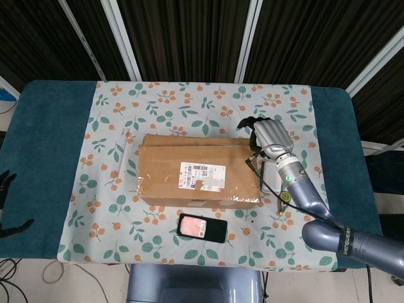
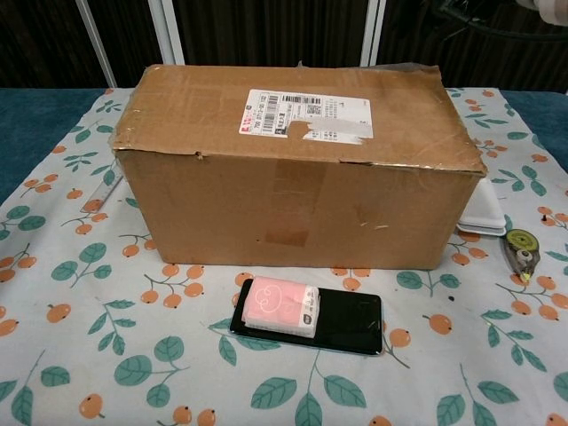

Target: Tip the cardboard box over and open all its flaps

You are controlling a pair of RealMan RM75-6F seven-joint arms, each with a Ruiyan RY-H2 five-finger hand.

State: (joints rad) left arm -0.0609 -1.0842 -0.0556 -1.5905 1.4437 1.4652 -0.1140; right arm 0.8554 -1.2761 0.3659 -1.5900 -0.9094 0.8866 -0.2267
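Note:
The cardboard box (image 1: 199, 170) stands upright in the middle of the floral cloth, its top flaps taped down under a white label (image 2: 306, 114). My right hand (image 1: 268, 134) hovers just past the box's far right corner, its dark fingers (image 1: 247, 122) curled toward the box and holding nothing. In the chest view only a sliver of that arm (image 2: 541, 4) shows at the top right edge. My left hand (image 1: 5, 189) hangs off the table's left edge, fingers apart and empty, well away from the box.
A black phone (image 1: 202, 228) with a pink tissue pack (image 2: 280, 306) on it lies in front of the box. A white case (image 2: 484, 213) and a small tape dispenser (image 2: 519, 253) sit to the box's right, under my right arm. A clear ruler (image 2: 102, 191) lies left.

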